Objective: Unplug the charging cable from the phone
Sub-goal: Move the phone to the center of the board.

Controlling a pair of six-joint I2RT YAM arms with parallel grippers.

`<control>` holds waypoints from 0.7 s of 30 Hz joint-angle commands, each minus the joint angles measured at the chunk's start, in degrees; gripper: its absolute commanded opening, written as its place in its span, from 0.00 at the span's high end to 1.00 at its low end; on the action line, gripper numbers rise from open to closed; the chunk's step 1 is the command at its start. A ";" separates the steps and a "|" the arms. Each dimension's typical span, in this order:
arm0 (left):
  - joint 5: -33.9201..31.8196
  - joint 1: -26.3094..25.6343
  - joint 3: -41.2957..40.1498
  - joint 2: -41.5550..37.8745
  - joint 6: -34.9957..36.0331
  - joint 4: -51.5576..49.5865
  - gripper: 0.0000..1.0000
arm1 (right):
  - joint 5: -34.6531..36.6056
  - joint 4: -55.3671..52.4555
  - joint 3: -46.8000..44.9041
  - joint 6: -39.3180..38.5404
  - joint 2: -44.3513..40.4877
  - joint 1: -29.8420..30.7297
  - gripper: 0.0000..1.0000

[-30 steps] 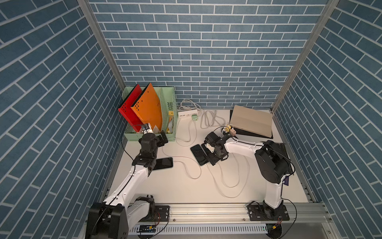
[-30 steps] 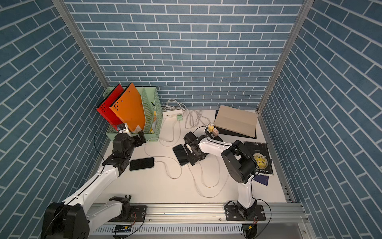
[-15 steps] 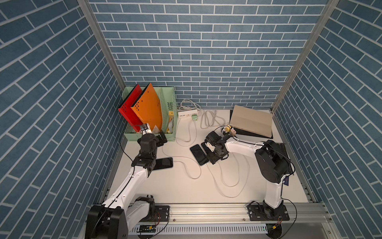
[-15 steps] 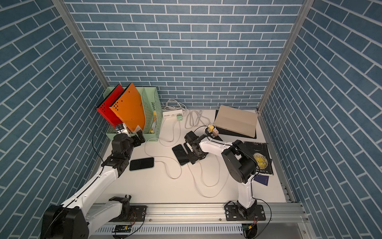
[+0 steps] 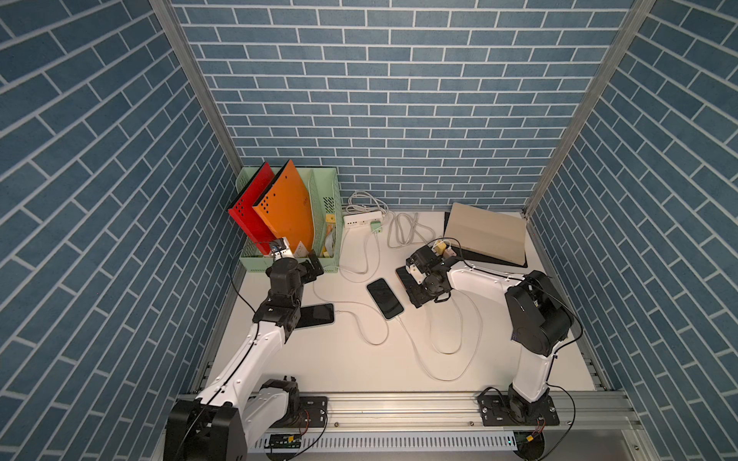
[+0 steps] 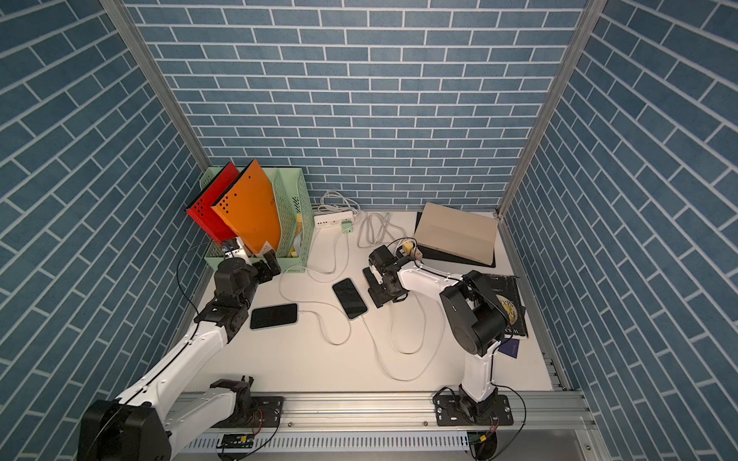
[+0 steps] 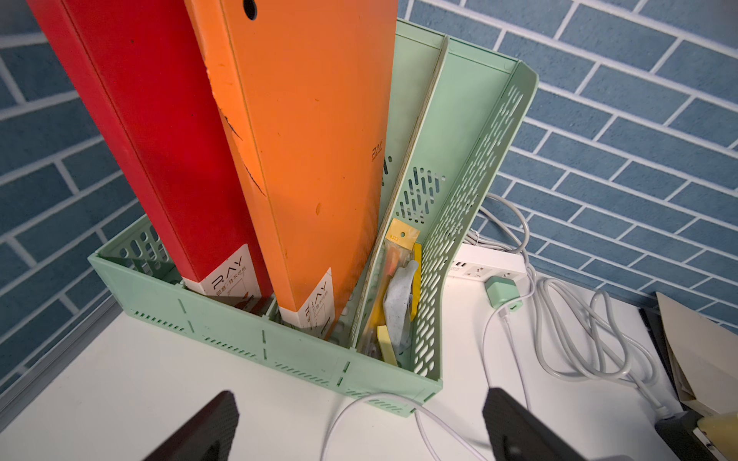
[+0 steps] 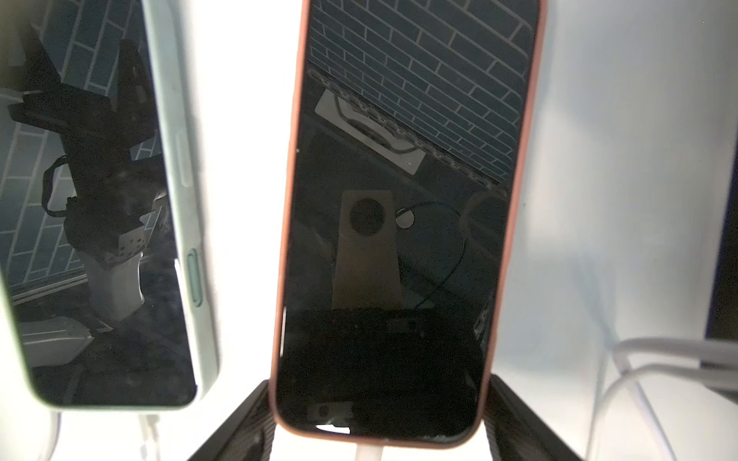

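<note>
The phone (image 8: 399,239), dark-screened in a pinkish case, lies flat on the white table, mostly under my right wrist in a top view (image 6: 377,299). My right gripper (image 8: 379,383) is shut on its cable end, one finger (image 8: 247,419) pressed against each long side. The white charging cable (image 8: 367,453) is plugged into the phone's end between the fingers and loops over the table (image 5: 451,343). My left gripper (image 7: 357,429) stands open in front of the green organizer, with a white cable (image 7: 359,403) on the table between its fingers.
A phone in a pale green case (image 5: 385,298) lies beside the gripped one, with its own cable plugged in. Another phone (image 5: 315,315) lies by my left arm. A green file organizer (image 5: 331,199), power strip (image 5: 361,219), tan folder (image 5: 485,235) and book (image 6: 507,307) stand around.
The left wrist has shifted very slightly near the organizer. The right gripper stays on the phone and has moved with it a little to the right, away from the pale green one.
</note>
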 commanded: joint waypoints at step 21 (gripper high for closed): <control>-2.70 -0.24 -0.67 -1.81 0.12 -1.45 0.00 | 2.60 -9.18 17.55 -0.54 12.71 -0.08 0.01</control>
